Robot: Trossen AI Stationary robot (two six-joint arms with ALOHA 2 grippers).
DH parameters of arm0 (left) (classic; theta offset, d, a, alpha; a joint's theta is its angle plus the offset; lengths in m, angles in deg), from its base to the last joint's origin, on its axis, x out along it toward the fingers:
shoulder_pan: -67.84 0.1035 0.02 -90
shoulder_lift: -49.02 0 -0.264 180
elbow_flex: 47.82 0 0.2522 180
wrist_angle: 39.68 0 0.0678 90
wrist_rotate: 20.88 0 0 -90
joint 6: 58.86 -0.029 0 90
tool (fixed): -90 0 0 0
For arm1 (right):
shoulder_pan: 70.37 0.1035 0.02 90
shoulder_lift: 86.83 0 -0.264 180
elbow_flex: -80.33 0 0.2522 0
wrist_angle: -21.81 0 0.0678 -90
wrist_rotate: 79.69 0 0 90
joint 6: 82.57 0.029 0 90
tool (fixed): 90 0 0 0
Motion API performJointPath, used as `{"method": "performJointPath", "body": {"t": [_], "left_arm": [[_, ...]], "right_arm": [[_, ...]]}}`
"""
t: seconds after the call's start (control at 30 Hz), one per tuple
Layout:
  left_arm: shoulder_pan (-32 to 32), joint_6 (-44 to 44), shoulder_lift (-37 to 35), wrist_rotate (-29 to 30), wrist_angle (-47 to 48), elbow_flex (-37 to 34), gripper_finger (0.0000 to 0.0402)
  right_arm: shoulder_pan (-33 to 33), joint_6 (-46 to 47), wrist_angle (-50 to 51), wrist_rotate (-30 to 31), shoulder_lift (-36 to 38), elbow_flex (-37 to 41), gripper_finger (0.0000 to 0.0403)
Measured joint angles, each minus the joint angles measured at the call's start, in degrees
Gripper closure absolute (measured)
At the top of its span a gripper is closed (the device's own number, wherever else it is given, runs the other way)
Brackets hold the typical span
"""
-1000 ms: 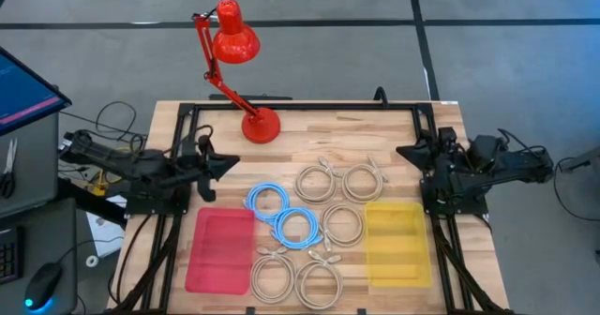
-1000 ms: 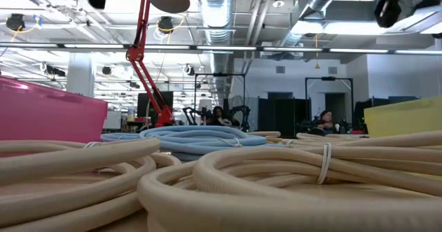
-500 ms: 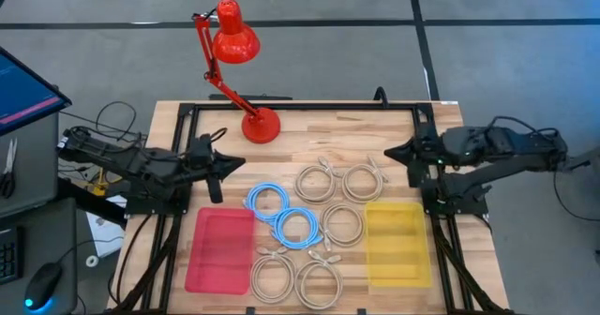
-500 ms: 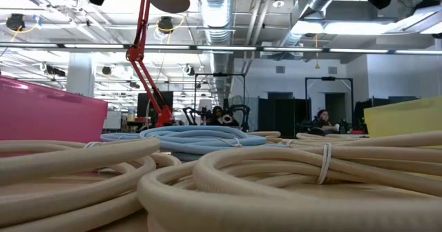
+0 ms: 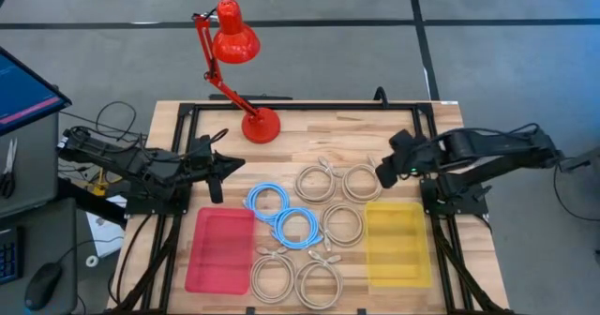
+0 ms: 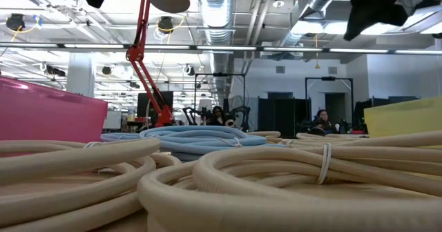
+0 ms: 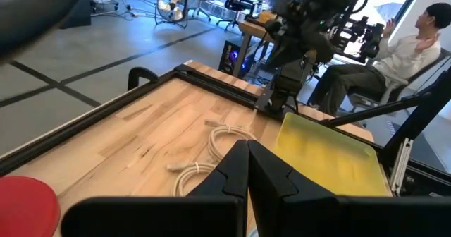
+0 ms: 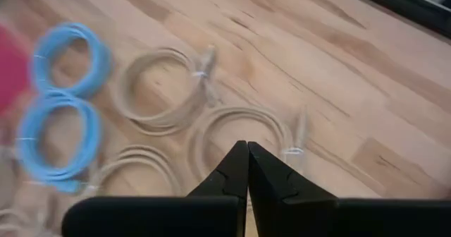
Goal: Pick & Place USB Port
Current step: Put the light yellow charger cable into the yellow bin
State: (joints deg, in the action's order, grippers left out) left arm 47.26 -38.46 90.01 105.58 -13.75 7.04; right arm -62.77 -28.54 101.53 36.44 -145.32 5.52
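Several coiled beige cables (image 5: 327,217) and two coiled blue cables (image 5: 281,214) lie flat on the wooden table between a pink bin (image 5: 219,248) and a yellow bin (image 5: 397,242). My right gripper (image 5: 382,174) is shut and hovers just right of the far right beige coil (image 5: 363,182); its wrist view looks down on beige coils (image 8: 239,135) and blue coils (image 8: 62,103). My left gripper (image 5: 234,164) is shut and hangs above the table's left part, left of the blue coils. In the low view the right arm (image 6: 373,7) shows high up.
A red desk lamp (image 5: 234,67) stands on its base at the table's far edge. A black frame (image 5: 300,109) runs along the table's far side and both sides. Bare wood lies between the lamp and the coils. A person (image 7: 416,39) sits beyond the table.
My right arm has reached out from the table's right edge toward the left, bringing its gripper beside the far right beige coil. My left gripper has turned a little nearly in place. The cables and bins have stayed where they were.
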Motion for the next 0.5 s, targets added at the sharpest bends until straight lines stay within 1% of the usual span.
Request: {"method": "performJointPath", "body": {"t": [0.13, 0.27, 0.37, 0.5], "left_arm": [[0.0, 0.0, 0.0, 0.0, 0.0, 0.0, 0.0398], [0.0, 0.0, 0.0, 0.0, -0.2, 0.0, 0.0398], [0.0, 0.0, 0.0, 0.0, -0.2, 0.0, 0.0398], [0.0, 0.0, 0.0, 0.0, -0.2, 0.0, 0.0398]], "right_arm": [[-2.8, 0.0, 0.0, -0.6, -3.7, 0.0, 0.0403], [-5.8, -0.4, 0.6, -3.4, -7.4, 0.0, 0.0403], [-7.8, -0.4, 1.8, -3.8, -10.2, 0.0, 0.0401], [-10.5, -0.4, 4.2, -3.8, -14.1, 0.0, 0.0380]]}}
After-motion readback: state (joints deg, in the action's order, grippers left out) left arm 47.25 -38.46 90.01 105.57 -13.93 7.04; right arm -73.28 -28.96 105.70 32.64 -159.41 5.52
